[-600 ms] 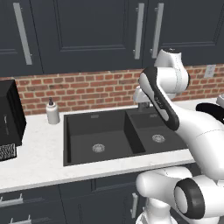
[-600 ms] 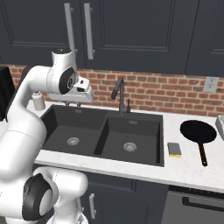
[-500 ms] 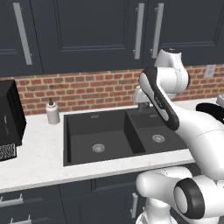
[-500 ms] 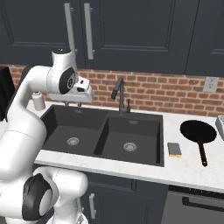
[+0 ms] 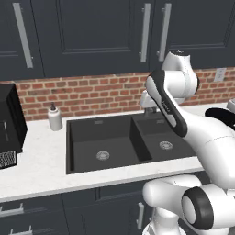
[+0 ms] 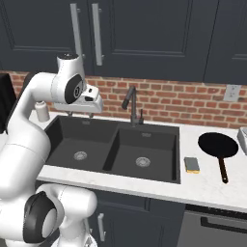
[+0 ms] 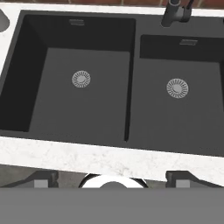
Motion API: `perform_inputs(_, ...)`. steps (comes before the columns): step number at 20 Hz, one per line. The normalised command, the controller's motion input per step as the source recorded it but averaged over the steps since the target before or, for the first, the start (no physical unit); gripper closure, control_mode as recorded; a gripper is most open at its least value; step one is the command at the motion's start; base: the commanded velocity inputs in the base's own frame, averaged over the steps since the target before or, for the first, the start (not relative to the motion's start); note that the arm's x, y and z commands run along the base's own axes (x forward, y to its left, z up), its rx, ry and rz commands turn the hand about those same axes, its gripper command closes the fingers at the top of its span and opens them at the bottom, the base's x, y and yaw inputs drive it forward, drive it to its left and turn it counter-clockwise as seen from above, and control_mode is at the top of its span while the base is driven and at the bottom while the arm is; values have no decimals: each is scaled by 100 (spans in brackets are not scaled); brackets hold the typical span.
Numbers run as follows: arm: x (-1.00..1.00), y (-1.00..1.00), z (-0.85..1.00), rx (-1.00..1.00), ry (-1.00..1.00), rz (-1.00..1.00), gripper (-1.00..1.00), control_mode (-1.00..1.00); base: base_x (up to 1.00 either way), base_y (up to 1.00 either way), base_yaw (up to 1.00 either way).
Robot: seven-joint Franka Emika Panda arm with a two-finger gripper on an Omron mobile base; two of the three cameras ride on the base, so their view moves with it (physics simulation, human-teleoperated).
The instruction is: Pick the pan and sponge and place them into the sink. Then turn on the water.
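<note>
The black pan (image 6: 218, 144) lies on the white counter right of the sink, its brown handle pointing toward the front edge; its rim also peeks out behind my arm (image 5: 219, 114). The yellow and green sponge (image 6: 192, 165) rests between the pan and the sink. The dark double-basin sink (image 6: 112, 148) (image 5: 140, 147) (image 7: 131, 87) holds nothing. My gripper (image 6: 81, 115) (image 7: 113, 179) hangs in front of the sink, far left of the pan and sponge. It is open, its fingertips (image 7: 41, 178) wide apart with nothing between them.
A dark faucet (image 6: 131, 103) (image 7: 175, 13) stands behind the sink's divider. A soap bottle (image 5: 55, 118) (image 6: 42, 111) sits on the counter left of the sink, beside a black appliance (image 5: 9, 120). A white object (image 6: 242, 140) lies at the far right edge. Dark cabinets hang overhead.
</note>
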Motion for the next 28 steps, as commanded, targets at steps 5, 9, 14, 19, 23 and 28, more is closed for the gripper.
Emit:
perform_inputs(5,0,0,0,0,0,0,-100,100,0,-36,0)
perform_inputs(9,0,0,0,0,0,0,-100,100,-1,-46,0)
perform_inputs(14,0,0,0,0,0,0,-100,100,-2,-47,0)
perform_inputs(19,0,0,0,0,0,0,-100,100,0,-42,0)
perform_inputs(23,0,0,0,0,0,0,-100,100,0,-41,0)
perform_inputs(28,0,0,0,0,0,0,-100,100,0,-41,0)
